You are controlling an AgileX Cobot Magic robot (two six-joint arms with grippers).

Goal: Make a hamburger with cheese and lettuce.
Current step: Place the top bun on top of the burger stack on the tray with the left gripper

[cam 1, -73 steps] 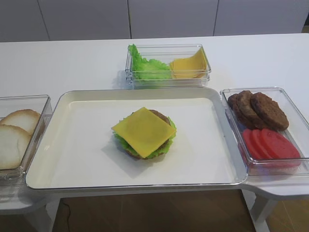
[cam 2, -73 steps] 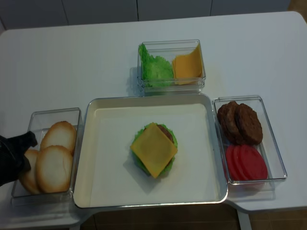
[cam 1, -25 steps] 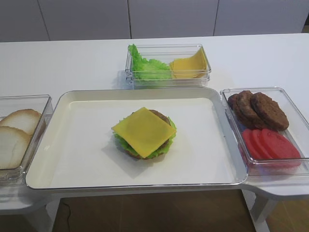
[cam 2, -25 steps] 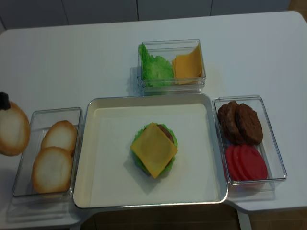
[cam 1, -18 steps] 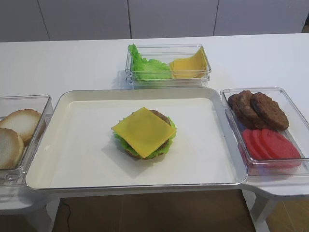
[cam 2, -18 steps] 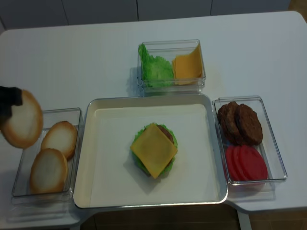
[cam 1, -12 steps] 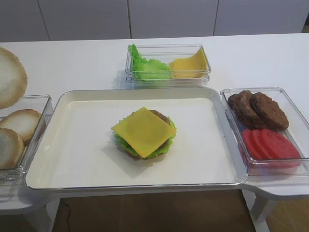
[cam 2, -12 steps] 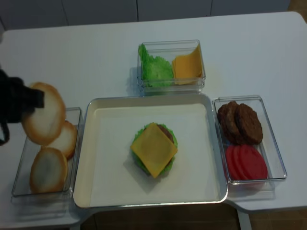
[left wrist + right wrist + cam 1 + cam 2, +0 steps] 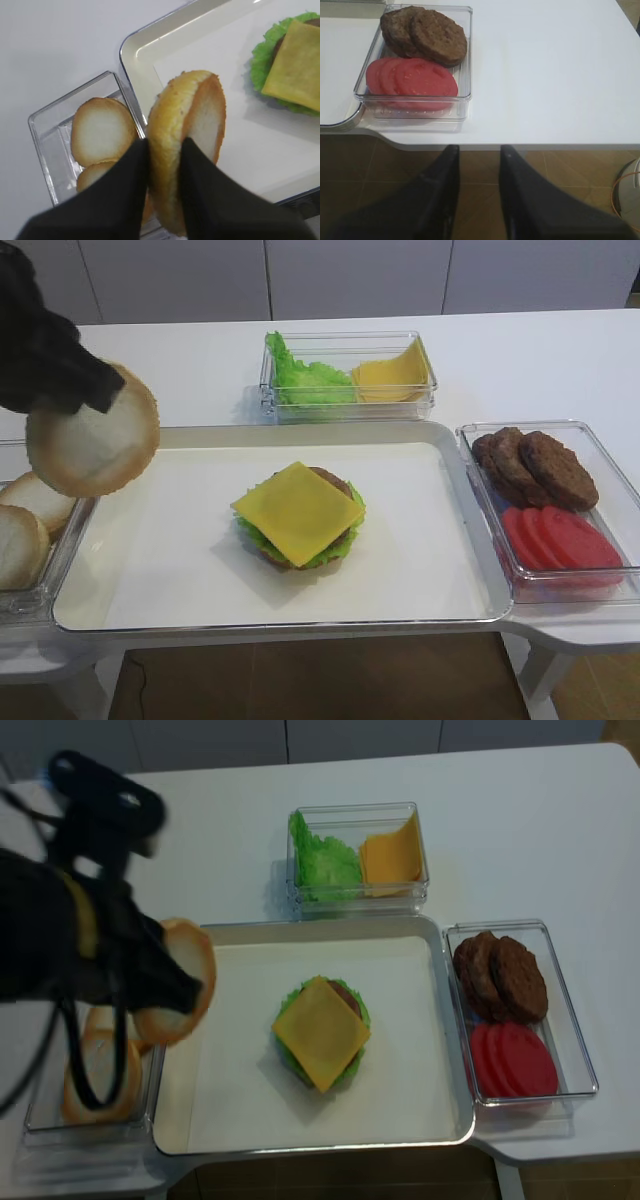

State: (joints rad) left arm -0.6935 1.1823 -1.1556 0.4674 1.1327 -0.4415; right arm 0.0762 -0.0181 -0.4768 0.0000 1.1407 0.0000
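On the white tray [image 9: 170,580] sits the open hamburger [image 9: 298,515] stack: a brown patty, frilly lettuce [image 9: 346,540] and a square yellow cheese [image 9: 296,510] slice on top. My left gripper [image 9: 165,150] is shut on a pale bun half [image 9: 205,115], held on edge above the tray's left rim, left of the stack [image 9: 321,1033]. In the high view the bun half [image 9: 92,445] hangs under the black gripper [image 9: 100,390]. My right gripper [image 9: 478,155] is open and holds nothing, above and just past the table's front edge near the right tub.
A clear tub [image 9: 40,570] at the left holds two more bun halves [image 9: 102,130]. A tub [image 9: 345,405] at the back holds loose lettuce and cheese slices. A tub [image 9: 415,111] at the right holds patties [image 9: 427,32] and tomato slices [image 9: 412,77].
The left gripper has carried the bun half up out of the left tub and rightward, to above the tray's left rim. The stack has not moved.
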